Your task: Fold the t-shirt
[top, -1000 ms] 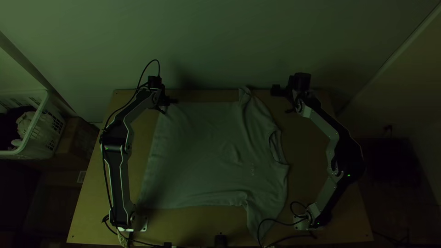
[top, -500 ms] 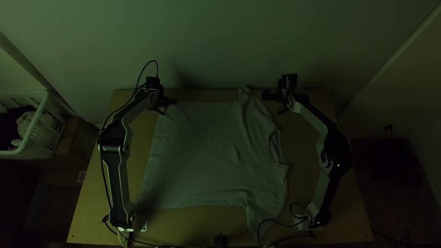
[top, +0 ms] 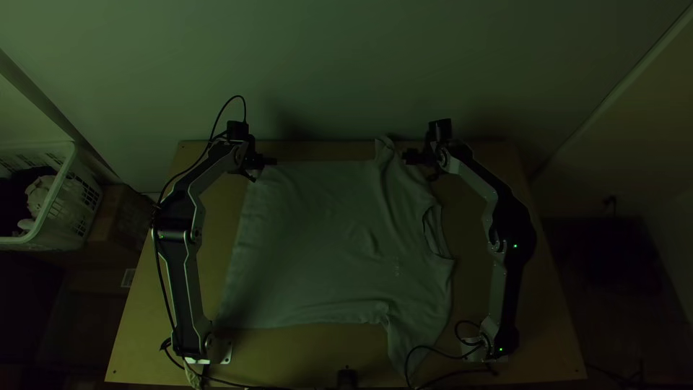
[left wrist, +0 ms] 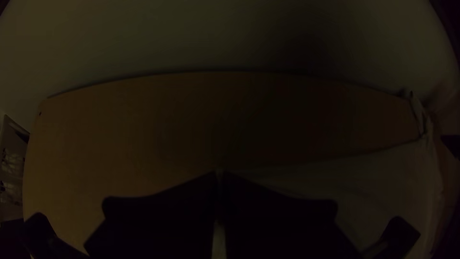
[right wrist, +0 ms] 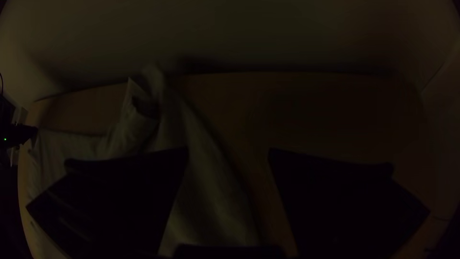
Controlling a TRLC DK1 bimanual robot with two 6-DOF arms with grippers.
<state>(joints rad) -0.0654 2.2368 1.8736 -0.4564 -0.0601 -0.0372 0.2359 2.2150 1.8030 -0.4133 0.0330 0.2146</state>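
One near sleeve (top: 411, 347) of the t-shirt (top: 317, 245) points down to the close edge of the table (top: 289, 354), and a black cable (top: 444, 349) runs over it. Next comes the big body, spread out mostly flat. Its long way goes side to side, with the hem (top: 240, 260) by the left arm (top: 184, 289) and the collar (top: 435, 231) by the right arm (top: 509, 289).

Way up at the far side, the left gripper (left wrist: 220, 173) has its jaws squeezed on the hem's far corner. The right gripper (right wrist: 228, 149) has its jaws wide apart. The far sleeve (top: 388, 150) is just beside those jaws, toward the middle, so the right one is nearer to it. I think it needs to go a little more that way and grab there. Then both could bring the far side over to the near side.

The black jaws hide the pinched bit. It is too dark to tell if the right jaws touch the cloth or hang over it. The far sleeve is bunched, so I can't tell how many layers they might grab.
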